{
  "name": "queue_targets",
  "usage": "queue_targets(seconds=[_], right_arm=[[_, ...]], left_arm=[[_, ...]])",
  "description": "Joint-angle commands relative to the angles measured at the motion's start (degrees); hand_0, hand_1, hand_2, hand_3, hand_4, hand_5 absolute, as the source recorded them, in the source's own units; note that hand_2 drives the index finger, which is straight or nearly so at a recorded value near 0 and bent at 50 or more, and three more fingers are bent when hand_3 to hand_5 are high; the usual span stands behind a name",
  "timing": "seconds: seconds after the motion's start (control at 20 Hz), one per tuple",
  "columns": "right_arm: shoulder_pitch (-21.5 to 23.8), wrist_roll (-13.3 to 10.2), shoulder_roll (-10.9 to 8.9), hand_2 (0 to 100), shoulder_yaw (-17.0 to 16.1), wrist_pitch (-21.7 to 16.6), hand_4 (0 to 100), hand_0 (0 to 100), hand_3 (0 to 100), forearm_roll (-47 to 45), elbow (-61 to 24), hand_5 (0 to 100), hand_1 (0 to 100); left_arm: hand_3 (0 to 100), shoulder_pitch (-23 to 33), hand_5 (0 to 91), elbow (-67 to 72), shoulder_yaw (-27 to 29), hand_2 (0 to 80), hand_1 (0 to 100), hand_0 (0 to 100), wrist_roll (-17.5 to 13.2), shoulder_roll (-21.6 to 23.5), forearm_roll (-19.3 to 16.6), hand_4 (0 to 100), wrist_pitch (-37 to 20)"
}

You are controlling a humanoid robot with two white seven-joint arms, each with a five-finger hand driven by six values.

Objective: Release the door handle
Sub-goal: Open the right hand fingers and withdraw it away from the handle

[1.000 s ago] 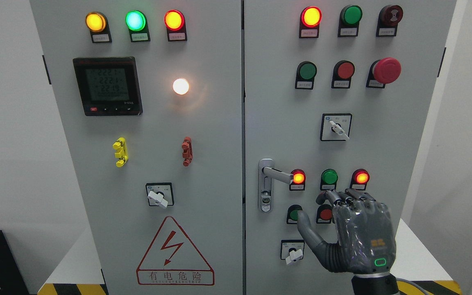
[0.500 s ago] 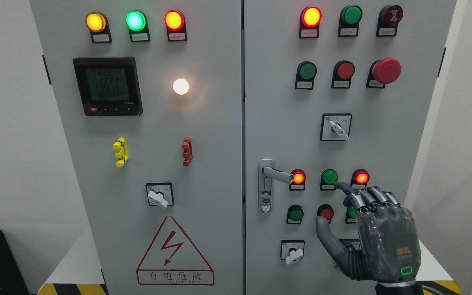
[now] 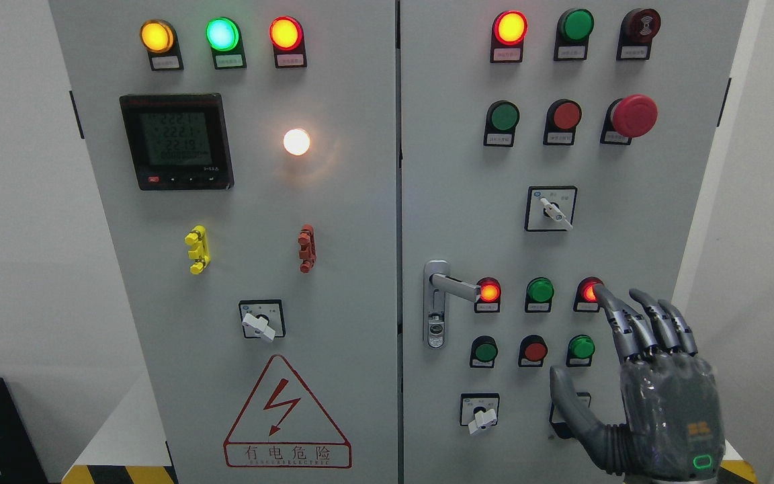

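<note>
Right hand (image 3: 656, 390) has moved right and slightly up since the earlier frames, now well clear of the door handle (image 3: 454, 288) and sitting at the lower right corner of the right cabinet door (image 3: 454, 168). Fingers are extended and loosely spread, thumb out to the left, holding nothing. Index fingertip overlaps the lit red indicator lamp (image 3: 588, 292) in this view; contact unclear. Handle is on the left edge of the right door, lever pointing right, tip just beside another lit red lamp (image 3: 489, 292). Green button (image 3: 582, 347) is now uncovered. Left hand not visible.
</note>
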Motion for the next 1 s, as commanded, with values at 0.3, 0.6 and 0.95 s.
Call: queue_targets(seconds=[0.3, 0.6, 0.95], right_arm=[[-0.1, 1.0, -0.06, 0, -2.1, -0.1, 0, 38, 0, -0.4, -1.0, 0, 15], [-0.1, 1.0, -0.06, 0, -1.5, -0.1, 0, 37, 0, -0.4, -1.0, 0, 16], [-0.2, 1.3, -0.06, 0, -0.8, -0.2, 0, 36, 0, -0.8, -1.0, 0, 17]], left_arm=[[9, 0.0, 0.0, -1.1, -1.2, 2.2, 0, 0, 0.0, 0.0, 0.0, 1, 0.0], [9, 0.0, 0.0, -1.1, -1.2, 2.1, 0, 0, 0.0, 0.0, 0.0, 1, 0.0], [10, 0.0, 0.0, -1.1, -1.2, 2.2, 0, 0, 0.0, 0.0, 0.0, 1, 0.0]])
